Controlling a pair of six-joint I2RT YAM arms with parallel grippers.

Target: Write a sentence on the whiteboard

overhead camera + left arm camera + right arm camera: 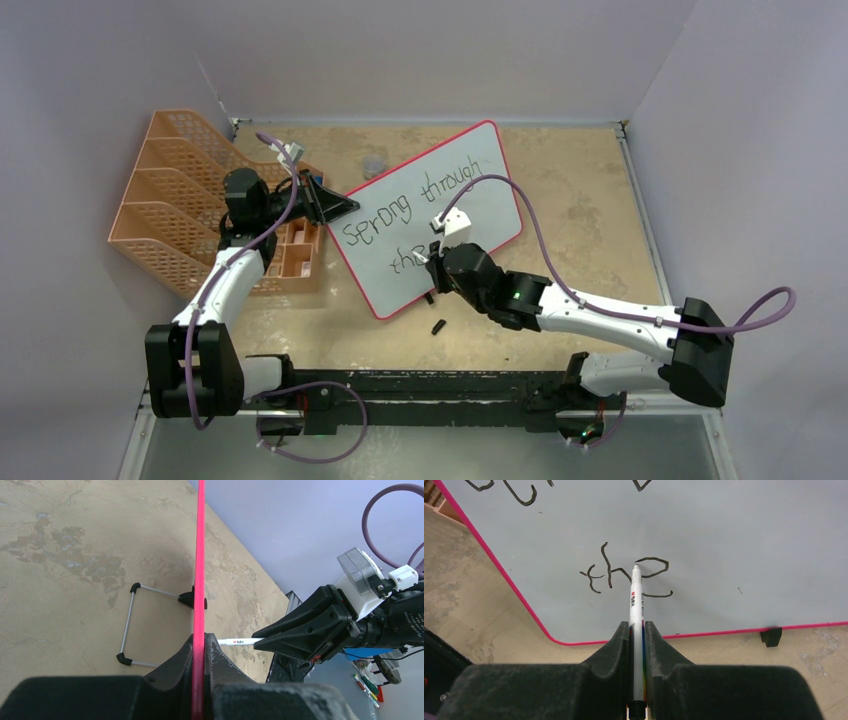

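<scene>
Small black piece (438, 326) lies on the tan table (580, 210) just before the board's near edge. Right gripper (637, 629) is clamped on a white marker (635, 600), whose tip touches the whiteboard (480, 195) at the "e" of "the". The whiteboard is mid-table, turned diagonal and propped on a wire stand (129, 625), with a black foot (771, 636) on the table. Sentence (609, 575) reads "Serong through" on the upper line, "the" below. Left gripper (199, 647) is closed on the board's pink edge. Orange file rack (170, 200) is far left.

Lilac walls (400, 50), mottled tan tabletop (580, 200).
</scene>
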